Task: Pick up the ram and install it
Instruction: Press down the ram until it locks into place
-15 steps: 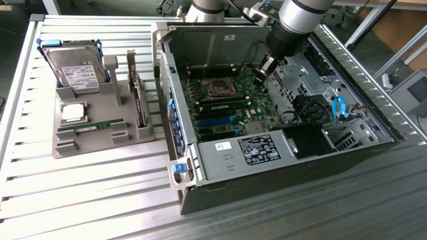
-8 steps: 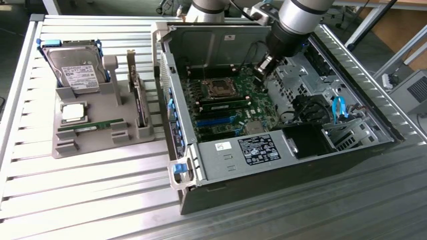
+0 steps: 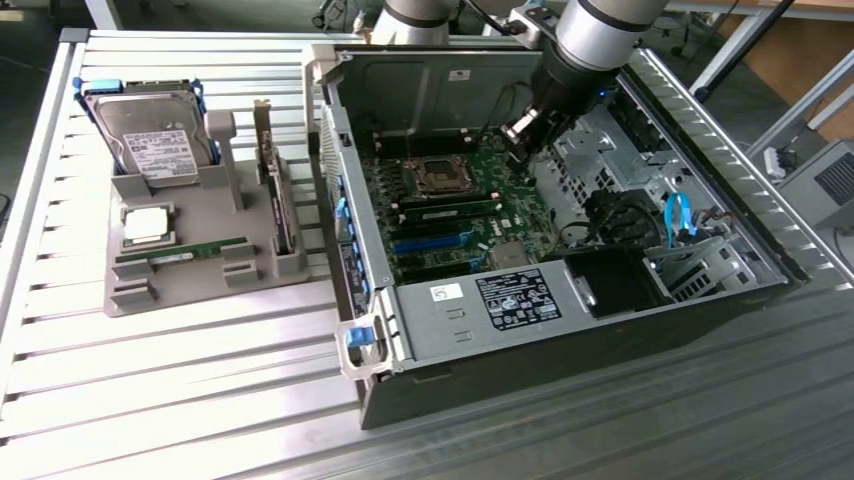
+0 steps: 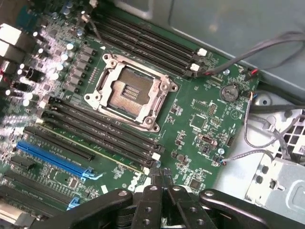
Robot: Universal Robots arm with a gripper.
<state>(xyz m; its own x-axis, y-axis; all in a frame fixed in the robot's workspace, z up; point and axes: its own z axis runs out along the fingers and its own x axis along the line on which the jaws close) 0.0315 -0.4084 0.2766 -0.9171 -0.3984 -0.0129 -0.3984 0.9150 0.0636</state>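
One ram point(image 3: 180, 253), a thin green stick, lies flat in the grey holder tray point(image 3: 200, 285) at the exterior view's left. A second green ram stick point(image 3: 447, 211) sits in a slot on the motherboard point(image 3: 461, 225) inside the open computer case, just below the processor socket point(image 3: 434, 177). My gripper point(image 3: 521, 132) hangs over the motherboard at the socket's right, well away from the tray. In the wrist view its black fingers point(image 4: 151, 183) are pressed together at the gripper point(image 4: 160, 177) with nothing between them, above the end of the long black memory slots point(image 4: 100, 133).
The tray also carries a hard drive point(image 3: 154, 140), a square silver processor chip point(image 3: 147, 225) and an upright expansion card point(image 3: 274, 190). The case walls point(image 3: 350, 200), a power supply point(image 3: 514, 300), a drive cage point(image 3: 701, 265) and loose cables point(image 4: 267, 47) ring the motherboard.
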